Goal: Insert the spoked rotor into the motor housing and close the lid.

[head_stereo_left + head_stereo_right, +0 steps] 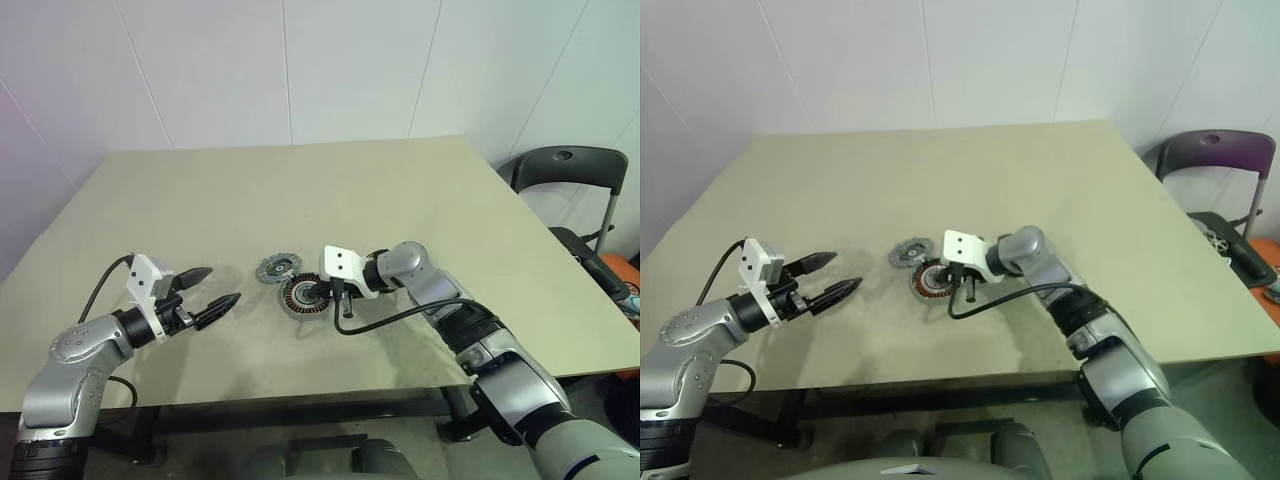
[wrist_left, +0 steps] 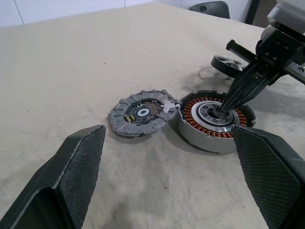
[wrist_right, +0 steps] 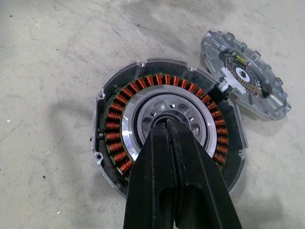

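The motor housing, a round part with copper windings around a silver centre, lies on the table's near middle. My right gripper is shut, its tips down on the housing's silver centre and nothing between them. The lid, a grey scalloped disc, lies tilted, touching the housing's left side. In the left wrist view the spoked rotor, black-rimmed, rests on the table just beyond the right gripper. My left gripper hovers open to the left of the lid, pointing at both parts and holding nothing.
The beige table stretches back to a white wall. The right arm's black cable loops over the table just in front of the housing. A dark chair stands past the table's right edge.
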{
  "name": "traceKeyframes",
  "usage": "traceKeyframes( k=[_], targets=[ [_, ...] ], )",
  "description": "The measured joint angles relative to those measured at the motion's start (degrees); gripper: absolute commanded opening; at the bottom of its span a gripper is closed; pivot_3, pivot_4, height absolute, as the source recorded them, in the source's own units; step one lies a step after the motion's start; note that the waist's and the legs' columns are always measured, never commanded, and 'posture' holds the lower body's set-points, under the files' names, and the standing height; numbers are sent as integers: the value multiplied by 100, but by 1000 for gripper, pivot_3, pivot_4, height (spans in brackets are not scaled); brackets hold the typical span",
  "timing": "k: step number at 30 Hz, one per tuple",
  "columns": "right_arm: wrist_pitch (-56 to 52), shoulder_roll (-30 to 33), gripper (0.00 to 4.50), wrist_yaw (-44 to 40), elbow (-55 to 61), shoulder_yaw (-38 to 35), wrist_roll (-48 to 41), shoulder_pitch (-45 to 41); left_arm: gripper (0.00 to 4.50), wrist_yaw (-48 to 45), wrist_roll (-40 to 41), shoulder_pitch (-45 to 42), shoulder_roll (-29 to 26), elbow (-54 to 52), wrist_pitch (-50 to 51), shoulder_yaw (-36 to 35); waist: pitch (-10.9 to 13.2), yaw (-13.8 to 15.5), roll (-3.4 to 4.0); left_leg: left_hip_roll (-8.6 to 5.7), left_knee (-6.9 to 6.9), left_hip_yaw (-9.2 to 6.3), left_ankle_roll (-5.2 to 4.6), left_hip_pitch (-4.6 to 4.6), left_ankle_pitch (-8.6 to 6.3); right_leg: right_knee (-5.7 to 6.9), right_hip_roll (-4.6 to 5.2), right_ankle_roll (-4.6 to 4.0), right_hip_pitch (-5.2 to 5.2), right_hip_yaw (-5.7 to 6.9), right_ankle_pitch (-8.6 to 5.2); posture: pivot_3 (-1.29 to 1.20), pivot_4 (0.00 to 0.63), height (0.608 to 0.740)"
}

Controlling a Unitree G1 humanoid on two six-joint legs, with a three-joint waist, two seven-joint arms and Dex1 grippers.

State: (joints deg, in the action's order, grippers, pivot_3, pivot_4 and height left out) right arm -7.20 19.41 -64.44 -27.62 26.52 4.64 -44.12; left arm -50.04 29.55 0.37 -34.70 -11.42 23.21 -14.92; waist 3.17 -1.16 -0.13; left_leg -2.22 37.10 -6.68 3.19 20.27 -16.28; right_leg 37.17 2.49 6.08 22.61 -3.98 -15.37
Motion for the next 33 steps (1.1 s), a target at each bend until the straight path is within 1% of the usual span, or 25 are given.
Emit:
traceKeyframes(
  k=[7,17,33],
  targets=[
    [248,-123,32,56,-279,18,252,-159,4500,29,31,0,1,0,-3,0,0,-8,0,0,0,0,0,-1,0,1,-1,0,0,0,0,0,0,740],
    [272,-390,32,103,-410,16,413,-238,4500,55,47,-1,1,0,-3,5,0,-7,0,0,0,0,0,-1,0,1,-1,-1,0,0,0,0,0,740],
    [442,-325,32,102,-548,9,541,-321,4500,61,46,-40,13,2,-4,58,0,-7,1,0,-1,0,0,-1,0,1,-1,-1,1,0,0,0,0,740]
  ],
)
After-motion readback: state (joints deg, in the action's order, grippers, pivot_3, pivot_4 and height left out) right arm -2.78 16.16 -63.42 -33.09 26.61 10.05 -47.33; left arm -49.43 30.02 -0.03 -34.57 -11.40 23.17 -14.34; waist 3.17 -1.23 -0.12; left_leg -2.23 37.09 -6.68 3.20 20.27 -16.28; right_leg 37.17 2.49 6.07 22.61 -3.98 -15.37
